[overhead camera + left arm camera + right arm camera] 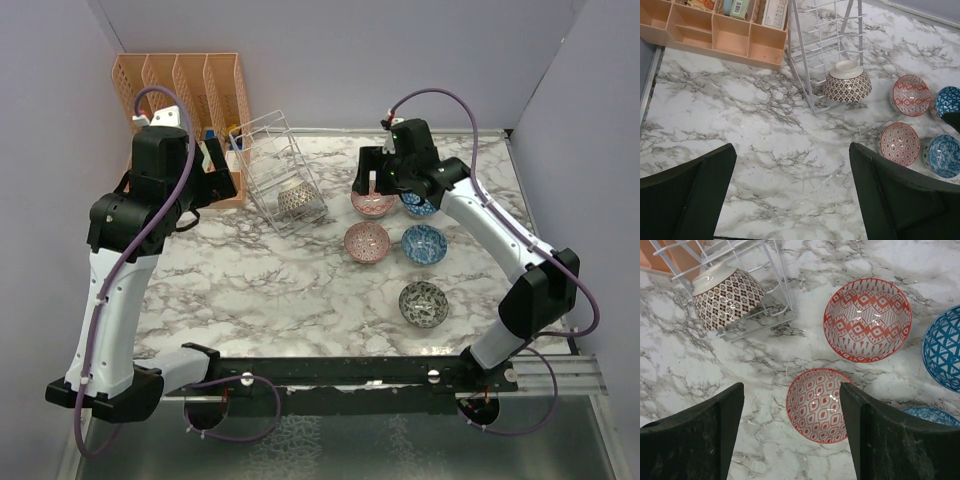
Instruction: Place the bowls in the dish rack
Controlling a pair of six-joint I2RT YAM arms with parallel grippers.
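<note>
Nearest us, toward the right side of the bench (250,290), we see the grey-green bowl (423,303) on its own. Beyond it the pink bowl (366,241) and a blue bowl (425,243) sit side by side. Behind them are the red bowl (372,204) and a second blue bowl (416,206), partly hidden by the right arm (480,215). Our right hand (790,405) hovers over the pink and red bowls, released, fingers wide, grasping nothing. Our left hand (790,155) is released too, over bare marble. To its right, the brown bowl (295,200) rests tipped on its side in the wire dish rack (265,150), which stands in front of the peach organiser (180,85) in the far left corner.
</note>
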